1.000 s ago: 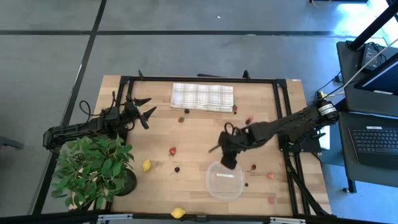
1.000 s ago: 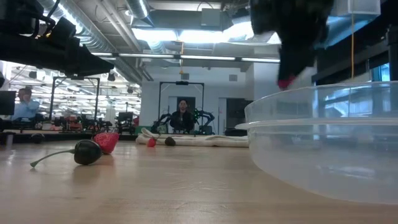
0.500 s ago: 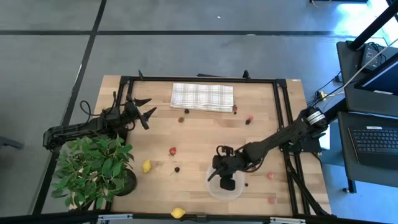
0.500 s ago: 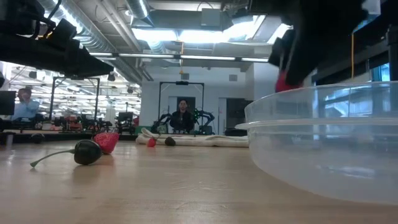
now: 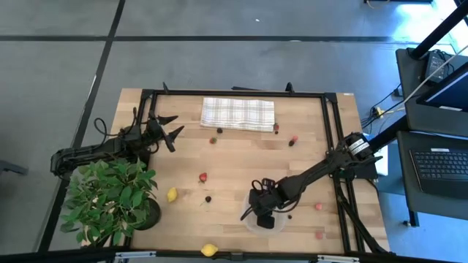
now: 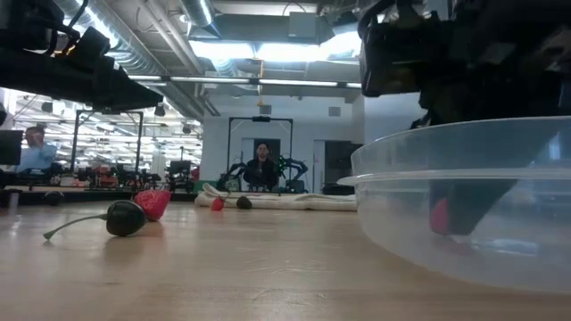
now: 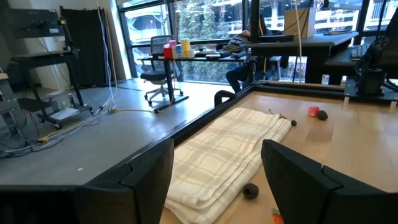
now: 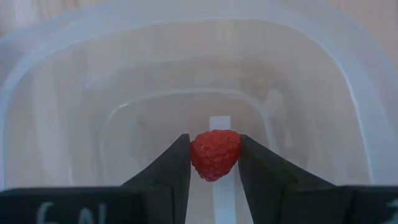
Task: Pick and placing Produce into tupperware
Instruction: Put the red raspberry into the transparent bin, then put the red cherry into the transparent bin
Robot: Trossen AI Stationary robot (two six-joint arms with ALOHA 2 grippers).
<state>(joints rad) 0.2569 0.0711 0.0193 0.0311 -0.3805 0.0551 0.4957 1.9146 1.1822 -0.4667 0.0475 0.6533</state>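
While inside the tupperware point(image 8: 50, 74) walls, right pincer point(image 8: 214, 163) gripping a raspberry point(image 8: 215, 154); left pincer point(image 5: 170, 128) wide by the table's far-left edge.

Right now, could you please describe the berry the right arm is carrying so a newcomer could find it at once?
Find the clear tupperware at the table's near edge. The right gripper is lowered inside it, pinching a red raspberry between its fingers. It is the only fruit in the container; all the others lie loose on the wood.

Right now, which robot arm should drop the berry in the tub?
The right one. Its gripper already pinches the red raspberry down inside the clear tupperware, so it probably only needs to let go. The left gripper waits open, far off near the checked cloth.
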